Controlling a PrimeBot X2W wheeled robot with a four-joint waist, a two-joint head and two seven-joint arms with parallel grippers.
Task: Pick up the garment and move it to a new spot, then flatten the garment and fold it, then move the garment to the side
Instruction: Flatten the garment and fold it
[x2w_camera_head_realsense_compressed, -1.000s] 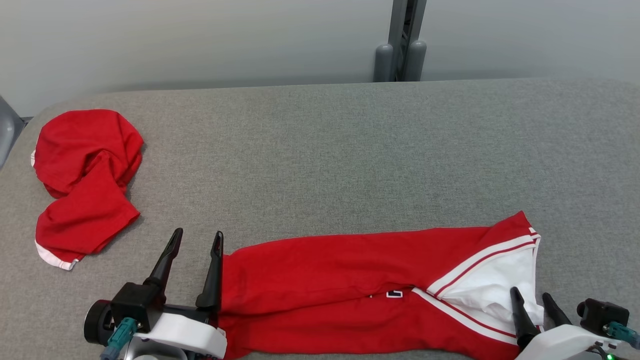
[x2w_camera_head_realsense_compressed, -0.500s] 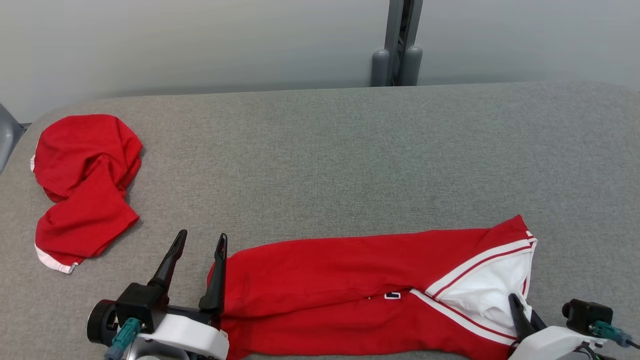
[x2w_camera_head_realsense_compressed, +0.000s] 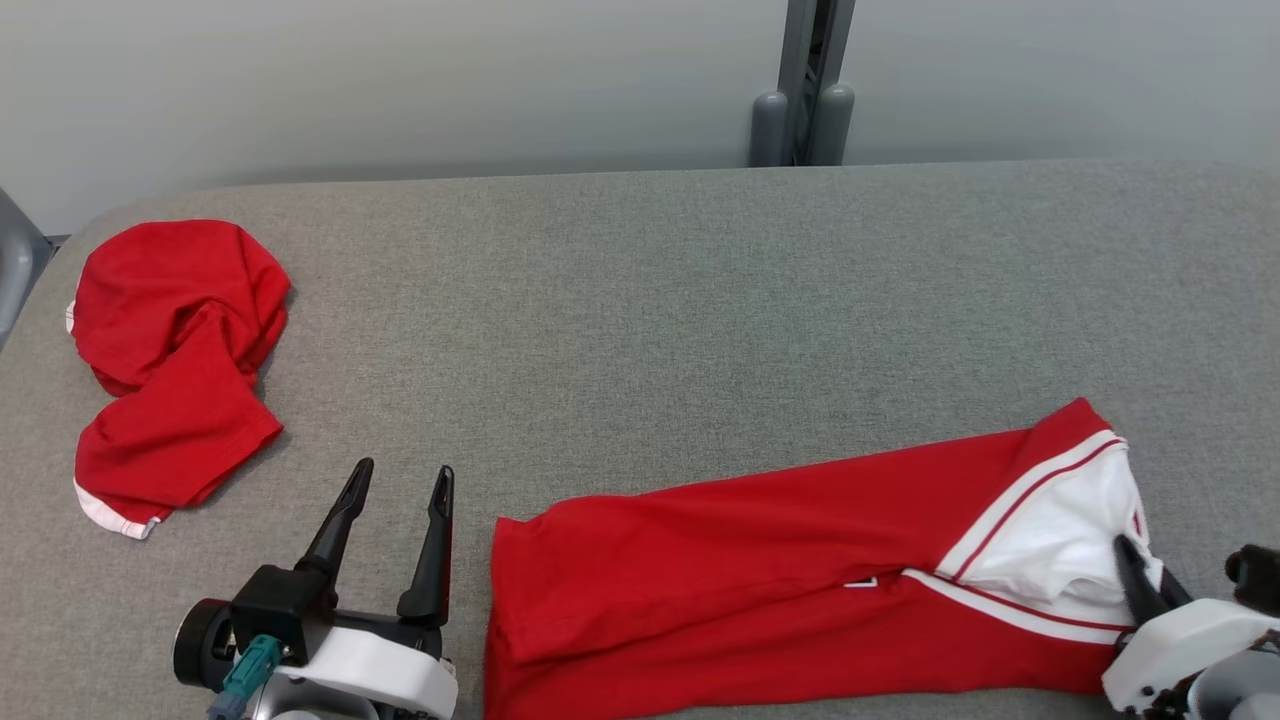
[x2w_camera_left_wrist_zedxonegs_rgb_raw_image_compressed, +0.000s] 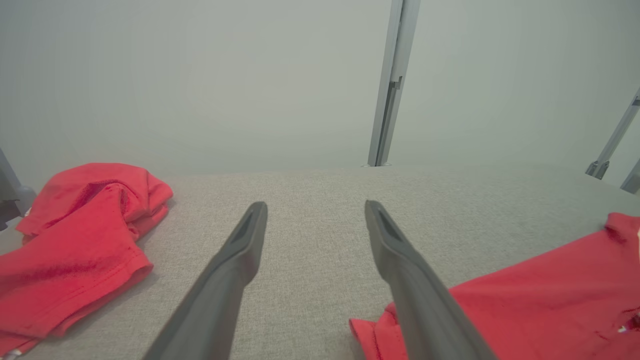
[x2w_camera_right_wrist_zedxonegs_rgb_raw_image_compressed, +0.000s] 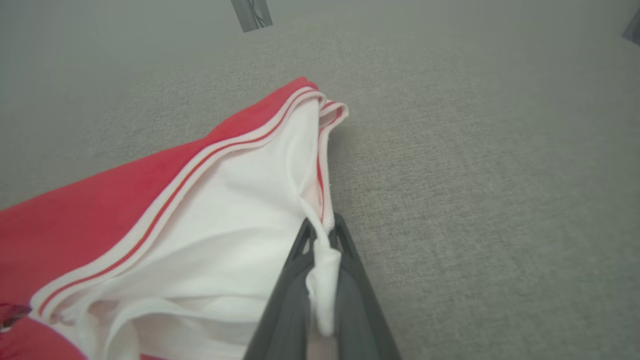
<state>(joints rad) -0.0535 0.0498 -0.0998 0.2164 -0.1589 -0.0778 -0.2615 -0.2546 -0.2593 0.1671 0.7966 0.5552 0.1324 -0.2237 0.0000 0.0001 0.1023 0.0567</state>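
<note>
A crumpled red cloth (x2w_camera_head_realsense_compressed: 170, 360) lies far left on the grey table (x2w_camera_head_realsense_compressed: 650, 300). The left gripper (x2w_camera_head_realsense_compressed: 405, 468) is spread wide and holds nothing. Just beside it, the garment (x2w_camera_head_realsense_compressed: 760, 560) stretches along the near edge. The right gripper (x2w_camera_right_wrist_zedxonegs_rgb_raw_image_compressed: 324, 222) is clamped on its white end.

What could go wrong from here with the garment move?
The right gripper pinches only a thin white fold of the long red-and-white folded garment, which may slip out. The left gripper is open and apart from the cloth, so a one-sided pull may undo the fold.
</note>
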